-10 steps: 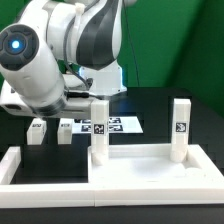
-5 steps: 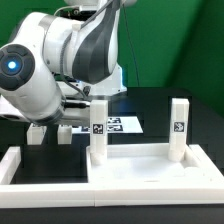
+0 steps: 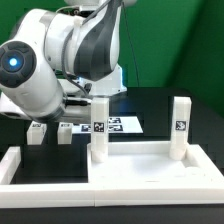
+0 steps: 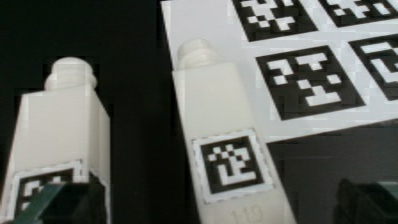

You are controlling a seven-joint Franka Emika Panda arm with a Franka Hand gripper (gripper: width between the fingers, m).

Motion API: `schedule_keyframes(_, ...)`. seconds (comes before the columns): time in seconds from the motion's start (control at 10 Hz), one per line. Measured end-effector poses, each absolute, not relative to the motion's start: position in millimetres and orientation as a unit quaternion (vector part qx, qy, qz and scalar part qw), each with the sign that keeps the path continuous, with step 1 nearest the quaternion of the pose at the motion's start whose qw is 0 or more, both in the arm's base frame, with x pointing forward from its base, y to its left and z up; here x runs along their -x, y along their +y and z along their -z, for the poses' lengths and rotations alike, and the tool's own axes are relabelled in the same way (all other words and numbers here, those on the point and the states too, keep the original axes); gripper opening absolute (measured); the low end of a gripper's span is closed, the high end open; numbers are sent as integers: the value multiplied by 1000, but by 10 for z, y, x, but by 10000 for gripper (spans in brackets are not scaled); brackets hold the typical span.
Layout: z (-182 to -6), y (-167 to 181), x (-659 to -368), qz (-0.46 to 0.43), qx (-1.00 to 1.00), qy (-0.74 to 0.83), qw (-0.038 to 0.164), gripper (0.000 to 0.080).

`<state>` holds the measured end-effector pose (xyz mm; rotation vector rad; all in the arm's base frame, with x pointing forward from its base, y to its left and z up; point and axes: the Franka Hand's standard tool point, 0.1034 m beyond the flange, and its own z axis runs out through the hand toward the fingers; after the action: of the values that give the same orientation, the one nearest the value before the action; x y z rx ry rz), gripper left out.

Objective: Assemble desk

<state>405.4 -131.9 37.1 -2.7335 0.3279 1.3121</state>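
The desk's white rimmed tabletop (image 3: 140,160) lies at the front, with two leg blocks standing upright on it, one (image 3: 99,130) on the exterior view's left and one (image 3: 180,126) on its right. Two loose legs (image 3: 38,131) (image 3: 66,131) lie on the black table under the arm. In the wrist view they lie side by side, each with a square tag and a peg at the far end. My gripper (image 4: 214,205) is open, its dark fingertips (image 4: 54,205) either side of one leg (image 4: 222,140), not touching it. The other leg (image 4: 63,130) lies just outside them.
The marker board (image 3: 118,125) (image 4: 320,60) lies just behind the loose legs, and one leg's peg end overlaps its edge. A long low white border wall (image 3: 20,166) runs along the front and the exterior view's left. The bulky arm (image 3: 50,60) hides the gripper in the exterior view.
The arm moved only slightly over the loose legs. The gripper stayed open and the parts did not move.
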Motion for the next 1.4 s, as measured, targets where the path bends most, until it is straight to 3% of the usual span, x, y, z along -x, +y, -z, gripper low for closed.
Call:
schedule_keyframes(0.5, -373, -1188, -4035, -391, 916, 91, 29, 649)
schedule_keyframes(1.4, -355, -1189, -4150, -369, 925, 85, 22, 649)
